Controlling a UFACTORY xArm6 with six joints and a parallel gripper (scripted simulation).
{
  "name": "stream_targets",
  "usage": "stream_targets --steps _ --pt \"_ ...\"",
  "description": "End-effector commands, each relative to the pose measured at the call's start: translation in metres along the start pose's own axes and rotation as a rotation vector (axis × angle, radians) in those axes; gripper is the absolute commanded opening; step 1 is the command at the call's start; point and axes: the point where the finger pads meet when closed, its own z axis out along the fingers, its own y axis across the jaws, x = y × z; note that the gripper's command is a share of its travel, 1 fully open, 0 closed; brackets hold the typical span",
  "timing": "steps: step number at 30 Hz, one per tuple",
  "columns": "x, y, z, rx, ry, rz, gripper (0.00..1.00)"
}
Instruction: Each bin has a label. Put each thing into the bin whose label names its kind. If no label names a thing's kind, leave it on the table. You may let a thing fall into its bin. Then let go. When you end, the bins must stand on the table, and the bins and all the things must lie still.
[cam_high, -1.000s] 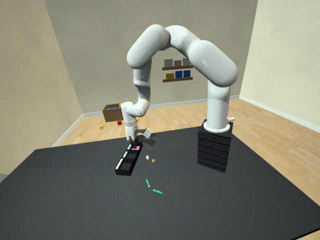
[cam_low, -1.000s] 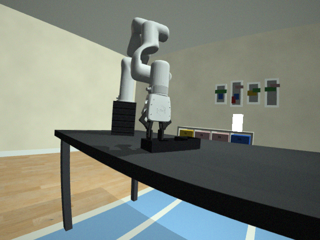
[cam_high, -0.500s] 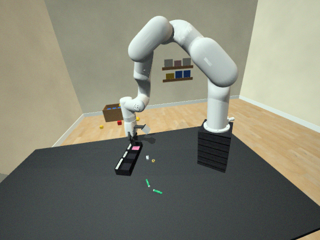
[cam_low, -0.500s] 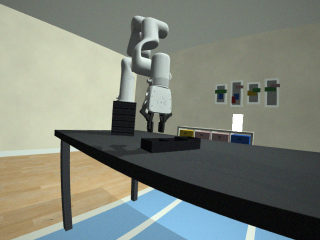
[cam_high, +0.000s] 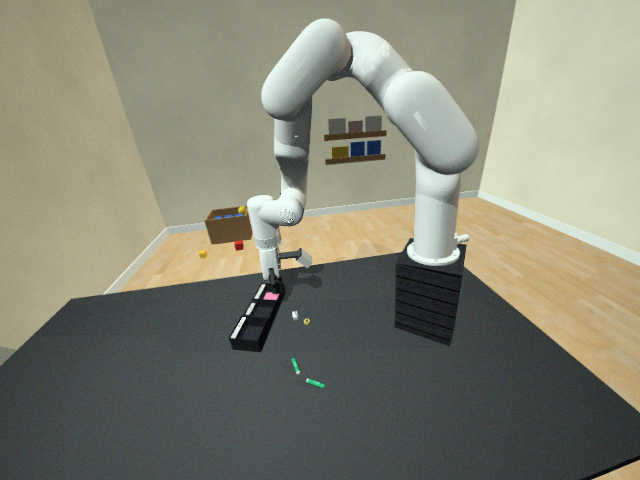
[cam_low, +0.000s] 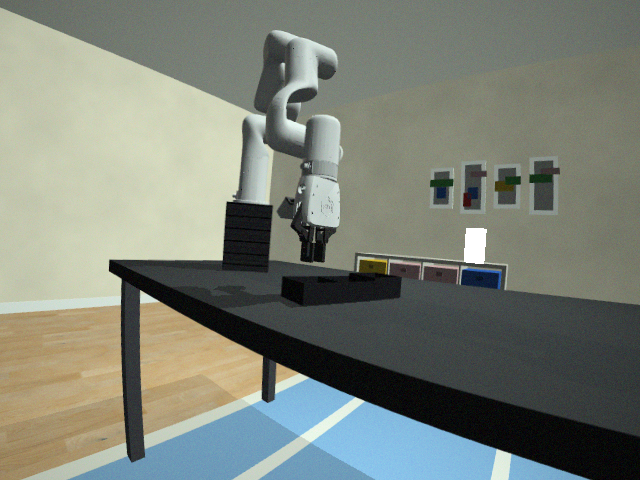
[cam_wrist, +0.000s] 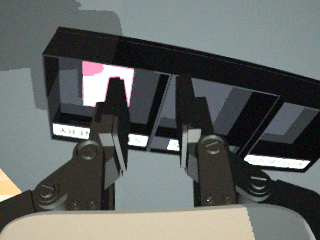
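Wrist view: white-and-black two-finger gripper hovering empty, jaws partly parted.
Flat pink block lying binned; next move probably requiring reaching toward green-and-white cylinders.

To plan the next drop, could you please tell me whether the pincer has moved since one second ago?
Yes, the pincer rose: its tips, then at the black bins' rim in the exterior view, hang above it now.
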Motion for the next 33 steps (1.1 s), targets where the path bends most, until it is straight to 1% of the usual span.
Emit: stream_targets --steps 1,6,10,12,13,27,29,30,33 --pt "0.022 0.029 -0.003 0.001 -0.008 -0.157 0.29" --pt "0.046 0.058 -0.005 -0.003 -0.004 -0.322 0.29" --pt "0.046 0.058 -0.005 -0.008 -0.001 -0.458 0.29" --pt "0.046 0.058 -0.005 -0.008 -0.001 -0.458 0.29" --pt "0.046 0.058 -0.005 -0.007 -0.003 -0.552 0.29" --pt "0.046 0.058 -0.005 0.002 -0.004 -0.990 0.29" --pt "0.046 0.058 -0.005 0.002 -0.004 -0.990 0.29" --pt "0.046 0.058 -0.005 0.005 -0.004 -1.082 0.29" --pt "0.046 0.058 -0.005 0.008 -0.003 -1.158 0.29"
